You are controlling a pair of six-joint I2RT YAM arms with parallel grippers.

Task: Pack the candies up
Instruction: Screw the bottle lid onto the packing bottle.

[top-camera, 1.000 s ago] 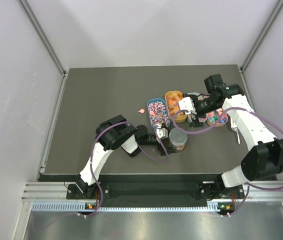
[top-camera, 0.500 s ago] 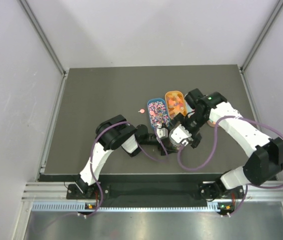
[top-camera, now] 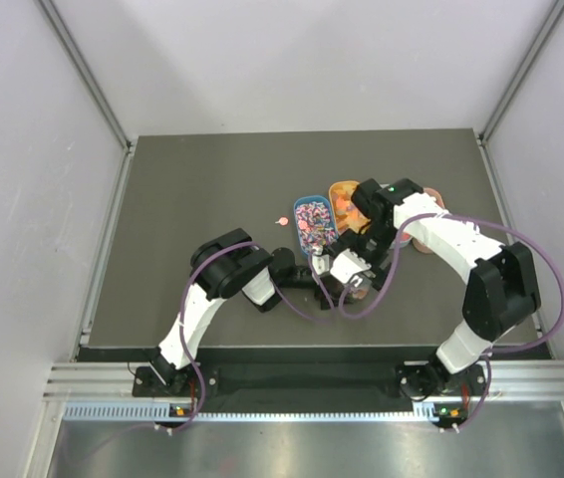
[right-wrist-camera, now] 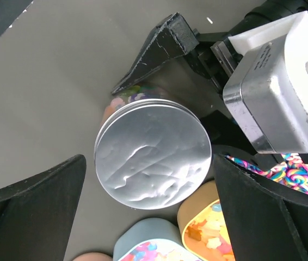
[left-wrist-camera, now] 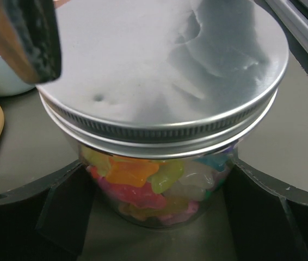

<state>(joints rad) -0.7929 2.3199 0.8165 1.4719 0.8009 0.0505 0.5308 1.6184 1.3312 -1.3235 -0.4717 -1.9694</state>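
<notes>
A clear jar (left-wrist-camera: 159,190) full of mixed bright candies (left-wrist-camera: 137,182) stands on the dark table under a silver lid (left-wrist-camera: 165,70). My left gripper (left-wrist-camera: 162,217) is closed around the jar's glass, a black finger (left-wrist-camera: 67,212) against each side. My right gripper (right-wrist-camera: 148,160) hovers open above the lid (right-wrist-camera: 153,152), one finger on each side and neither touching it. In the top view the right gripper (top-camera: 350,267) covers most of the jar (top-camera: 357,290). More candies lie in the blue tray (top-camera: 312,219).
An orange tray (right-wrist-camera: 211,231) and a light blue tray (right-wrist-camera: 148,244) of sweets stand close beside the jar. A single pink candy (top-camera: 282,220) lies loose on the table left of the blue tray. The left gripper's body (right-wrist-camera: 279,92) is close to the right fingers.
The right arm has swung left from the trays at the right to a spot over the jar. The left arm and the jar have stayed put.
</notes>
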